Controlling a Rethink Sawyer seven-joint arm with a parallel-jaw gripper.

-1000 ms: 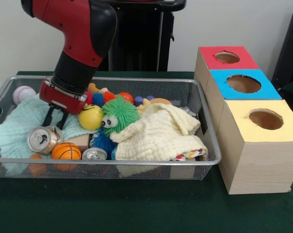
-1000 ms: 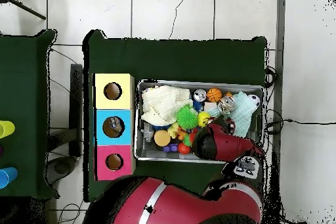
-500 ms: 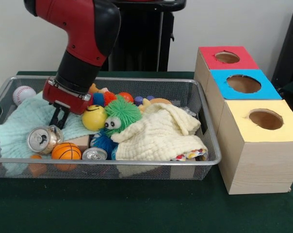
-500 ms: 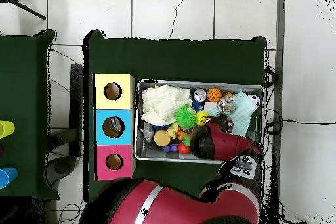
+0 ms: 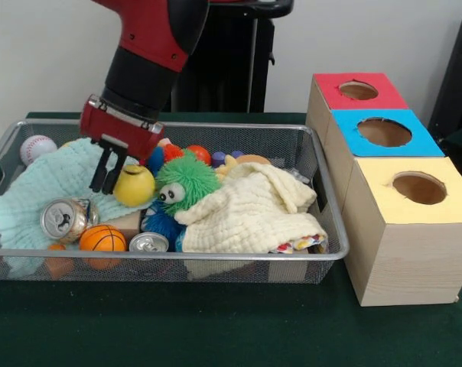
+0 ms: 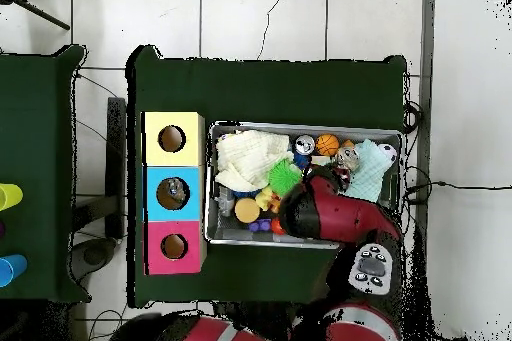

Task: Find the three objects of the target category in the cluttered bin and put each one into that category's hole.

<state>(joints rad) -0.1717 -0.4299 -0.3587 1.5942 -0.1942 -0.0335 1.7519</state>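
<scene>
Hanging over the left part of the wire basket (image 5: 323, 200), the red and black arm (image 5: 151, 46) carries its pincer (image 5: 111, 177) down among the toys; the dark fingers (image 5: 101, 170) stand close together just left of a yellow ball (image 5: 135, 186) and seem to touch its side, though whether they actually grip it cannot be told from either view; the yellow ball sits against a pale green cloth (image 5: 43, 187) and next to a green fuzzy toy (image 5: 185, 180) with googly eyes; in front of the cloth lie a crushed can (image 5: 64, 219), a small basketball (image 5: 103, 238) and a second can (image 5: 149, 243) standing upright; a baseball (image 5: 37, 147) rests in the far left corner; a cream cloth (image 5: 254, 210) covers the right half of the basket; to the right on the green bench (image 5: 216, 325) stand three boxes in a row, touching each other, each with a round hole: the red-topped box (image 5: 355, 91) farthest, the blue-topped box (image 5: 384, 133) in the middle, the yellow-topped box (image 5: 414, 195) nearest.
</scene>
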